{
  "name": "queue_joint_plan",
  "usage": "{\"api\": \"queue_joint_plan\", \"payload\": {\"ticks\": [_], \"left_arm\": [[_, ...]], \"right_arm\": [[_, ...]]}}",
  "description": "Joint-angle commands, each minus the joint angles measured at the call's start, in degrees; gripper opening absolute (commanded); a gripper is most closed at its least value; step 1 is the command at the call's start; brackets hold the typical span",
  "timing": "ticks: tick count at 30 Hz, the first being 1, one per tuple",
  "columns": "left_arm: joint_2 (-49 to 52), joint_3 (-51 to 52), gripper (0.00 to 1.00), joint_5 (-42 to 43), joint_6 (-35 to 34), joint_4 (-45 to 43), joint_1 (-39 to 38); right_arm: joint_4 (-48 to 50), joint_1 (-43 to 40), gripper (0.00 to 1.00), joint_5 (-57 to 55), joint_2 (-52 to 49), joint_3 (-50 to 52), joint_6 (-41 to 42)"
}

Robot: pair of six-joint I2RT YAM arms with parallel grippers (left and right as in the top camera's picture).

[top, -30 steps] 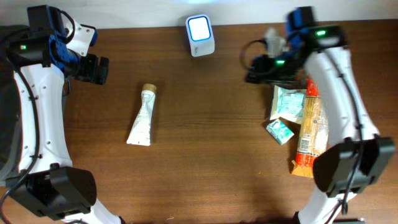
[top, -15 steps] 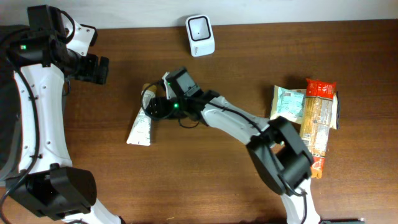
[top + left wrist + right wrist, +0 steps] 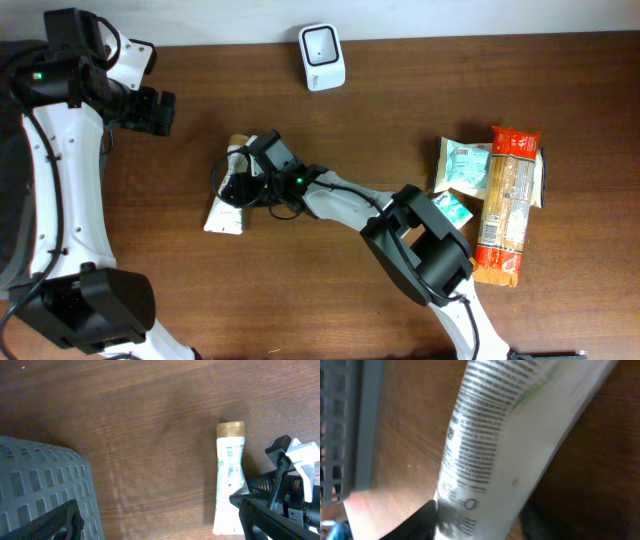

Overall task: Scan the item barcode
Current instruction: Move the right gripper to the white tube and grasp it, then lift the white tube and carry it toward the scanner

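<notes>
Right gripper (image 3: pixel 238 186) at the tube (image 3: pixel 229 467); you cannot tell whether its jaws grip. Left gripper (image 3: pixel 158 112) jaws open. Clamp mid-tube, keeping the barcode uncovered.

Two white-and-black arms with black tools.
The left arm (image 3: pixel 58 190) has smooth white shells, bulky black joint housings and a small green light near the wrist; its left tool (image 3: pixel 155 112) is black and blocky. The right arm (image 3: pixel 345 198) matches, with a green light and thin black cables looping beside the right tool (image 3: pixel 238 183).
</notes>
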State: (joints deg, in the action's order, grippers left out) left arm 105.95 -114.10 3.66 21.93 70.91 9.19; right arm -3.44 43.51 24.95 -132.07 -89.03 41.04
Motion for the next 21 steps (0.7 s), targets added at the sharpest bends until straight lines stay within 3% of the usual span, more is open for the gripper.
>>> {"api": "queue_joint_plan", "payload": {"ticks": [1, 6, 10, 16, 21], "left_arm": [[-0.92, -0.37, 0.99, 0.59, 0.9, -0.09, 0.35], [-0.92, -0.37, 0.99, 0.59, 0.9, -0.09, 0.35], [-0.92, -0.37, 0.99, 0.59, 0.9, -0.09, 0.35], [-0.92, -0.37, 0.99, 0.59, 0.9, -0.09, 0.37], [-0.92, -0.37, 0.99, 0.59, 0.9, -0.09, 0.37]], "right_arm": [[-0.87, 0.37, 0.33, -1.44, -2.78, 0.48, 0.39], [-3.13, 0.33, 0.04, -1.22, -2.75, 0.48, -0.15], [-10.84, -1.49, 0.04, -0.09, 2.62, -0.79, -7.78], [-41.59, -2.64, 0.04, -0.07, 9.49, -10.05, -33.46], [-50.1, -2.78, 0.05, -0.13, 8.79, -9.2, -40.41]]}}
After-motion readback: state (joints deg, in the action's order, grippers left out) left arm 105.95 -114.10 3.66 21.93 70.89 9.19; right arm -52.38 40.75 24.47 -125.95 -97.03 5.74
